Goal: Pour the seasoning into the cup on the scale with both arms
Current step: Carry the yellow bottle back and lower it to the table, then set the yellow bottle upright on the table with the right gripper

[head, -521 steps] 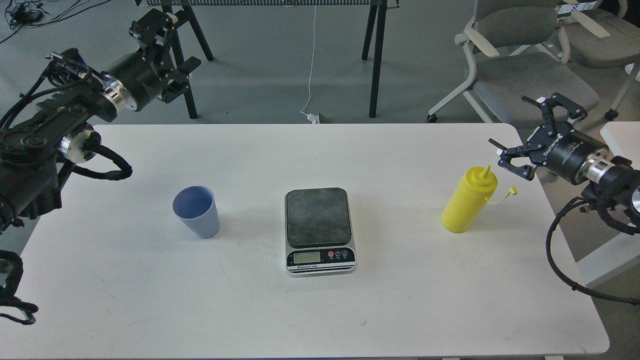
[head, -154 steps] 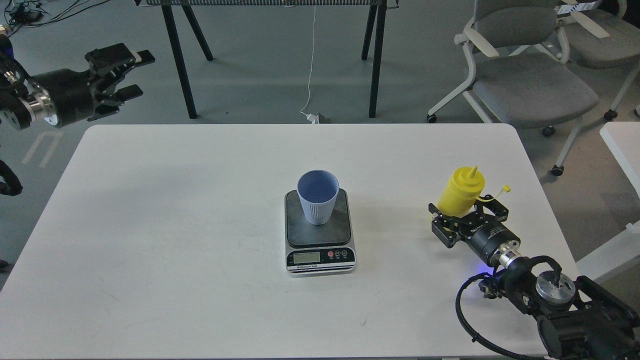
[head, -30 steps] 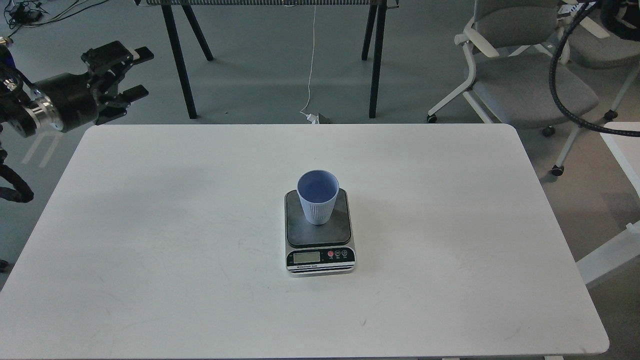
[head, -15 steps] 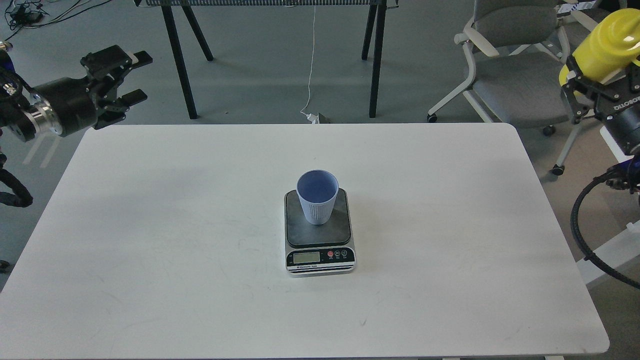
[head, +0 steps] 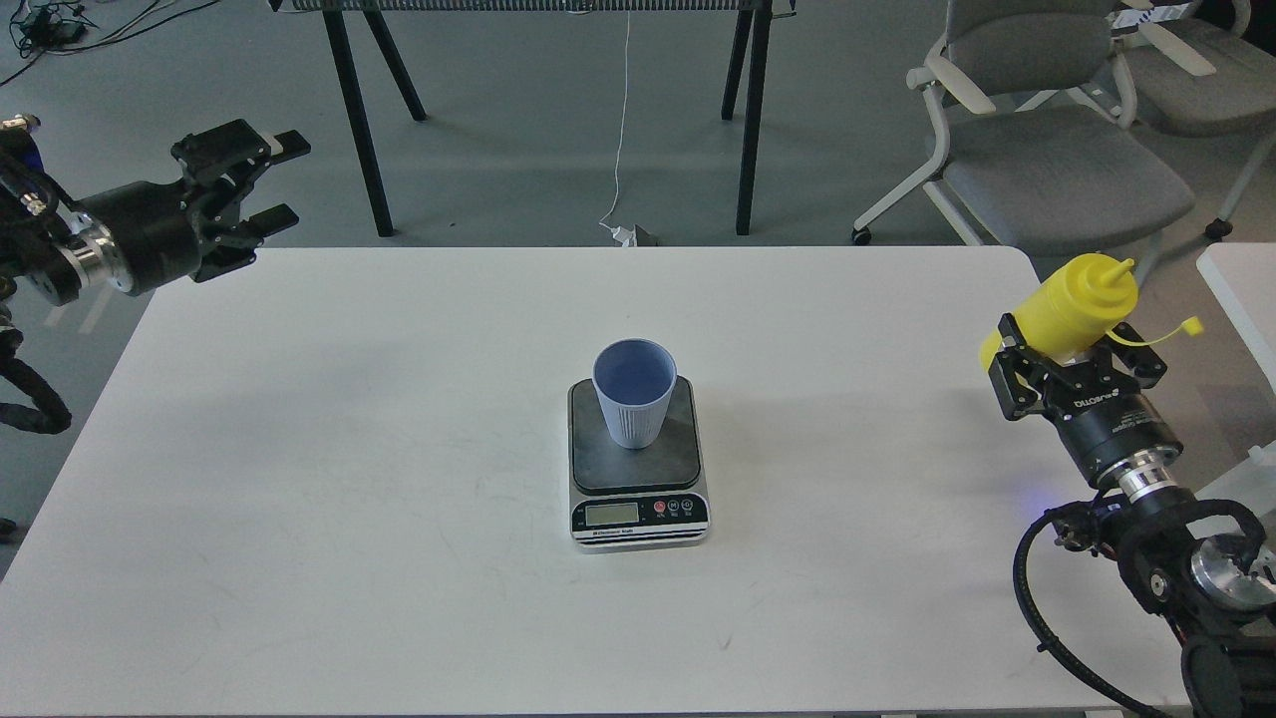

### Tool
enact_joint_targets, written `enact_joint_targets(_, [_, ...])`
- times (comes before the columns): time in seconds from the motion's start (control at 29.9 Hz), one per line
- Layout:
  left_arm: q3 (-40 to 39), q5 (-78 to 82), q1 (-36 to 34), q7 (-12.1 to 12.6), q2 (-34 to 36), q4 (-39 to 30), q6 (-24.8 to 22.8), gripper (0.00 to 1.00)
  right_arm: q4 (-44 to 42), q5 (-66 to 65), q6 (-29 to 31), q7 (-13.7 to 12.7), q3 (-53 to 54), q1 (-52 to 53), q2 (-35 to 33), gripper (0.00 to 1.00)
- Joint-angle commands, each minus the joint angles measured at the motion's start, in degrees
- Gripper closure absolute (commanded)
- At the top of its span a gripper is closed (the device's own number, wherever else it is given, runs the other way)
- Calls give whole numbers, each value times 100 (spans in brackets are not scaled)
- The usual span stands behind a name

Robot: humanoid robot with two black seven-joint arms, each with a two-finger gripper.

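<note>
The light blue cup stands upright on the dark plate of the scale at the table's middle. My right gripper is shut on the yellow seasoning bottle, held above the table's right edge and tilted, nozzle pointing up and to the right, its tethered cap hanging out to the right. My left gripper is open and empty, beyond the table's back left corner, well away from the cup.
The white table carries only the scale and cup. Grey office chairs stand behind the right corner. Black trestle legs and a white cable lie on the floor beyond the back edge. Another white table edge is at the far right.
</note>
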Motion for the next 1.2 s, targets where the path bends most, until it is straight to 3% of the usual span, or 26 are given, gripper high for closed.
enact_joint_targets(0.0, [-12,0,89,0,4,0,0,1,-316,-26,-1,-15,-94,-9,201,97])
enact_joint_targets(0.43, [-38,-9,98,0,4,0,0,1,-422,-44,-1,-6,-481,35,394,96])
enact_joint_targets(1.17, [-47,-9,45,0,30,-8,0,1,-642,-255,-1,2,-481,132,386,80])
